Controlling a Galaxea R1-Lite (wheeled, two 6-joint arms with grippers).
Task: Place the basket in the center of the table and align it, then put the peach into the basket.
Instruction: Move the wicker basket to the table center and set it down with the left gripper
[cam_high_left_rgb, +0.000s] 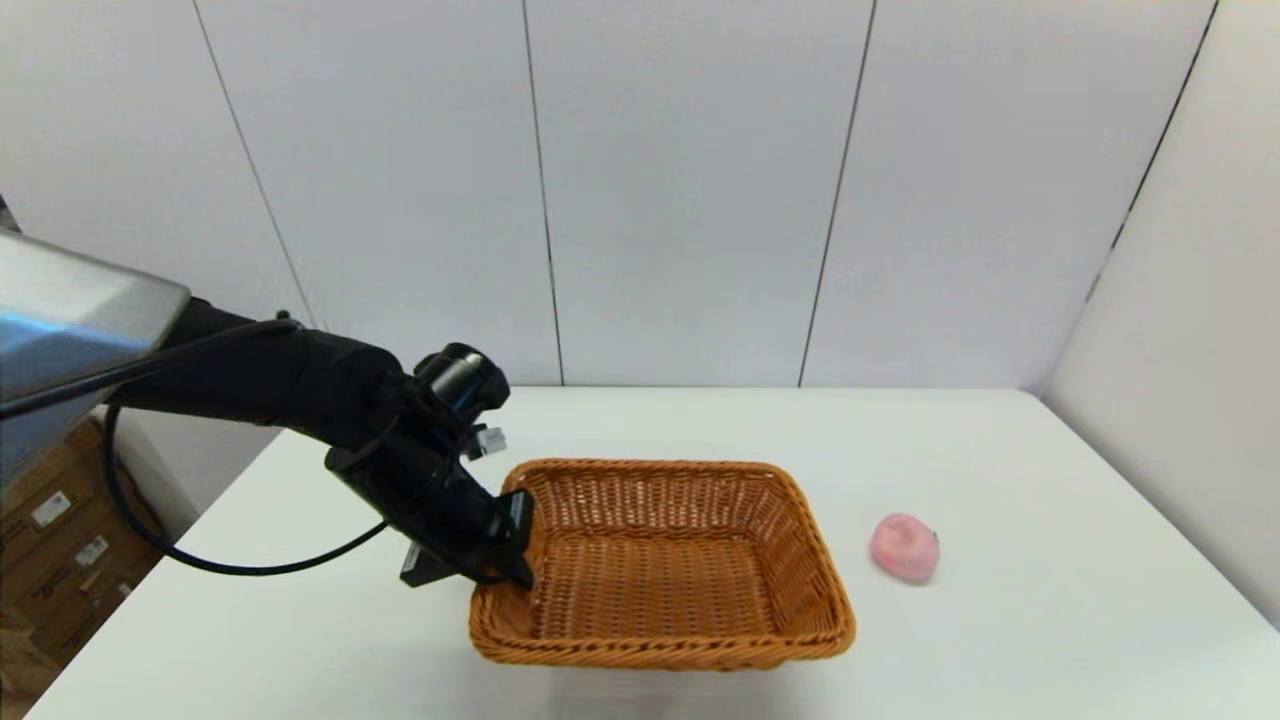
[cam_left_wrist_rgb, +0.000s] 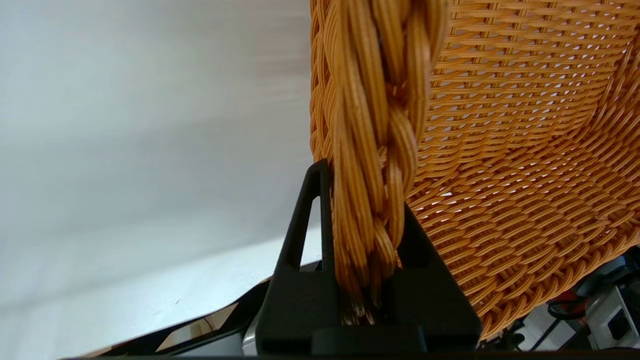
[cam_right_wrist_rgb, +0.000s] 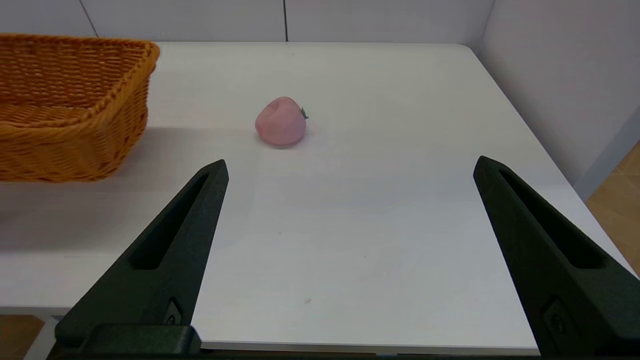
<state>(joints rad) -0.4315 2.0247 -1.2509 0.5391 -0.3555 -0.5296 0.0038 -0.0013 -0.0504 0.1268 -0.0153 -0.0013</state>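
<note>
Left end effector (cam_high_left_rgb: 505, 560) at lower left of centre in the head view, pinching the braided left rim of the basket (cam_high_left_rgb: 660, 560), one finger (cam_left_wrist_rgb: 305, 240) outside and one inside the wall. Basket held just above the white table (cam_high_left_rgb: 1050, 620), near the middle of the frame. Peach (cam_high_left_rgb: 905, 547) lying on the table right of the basket, apart from it. Right end effector (cam_right_wrist_rgb: 350, 175) spread wide, over the table edge, well short of the peach.
</note>
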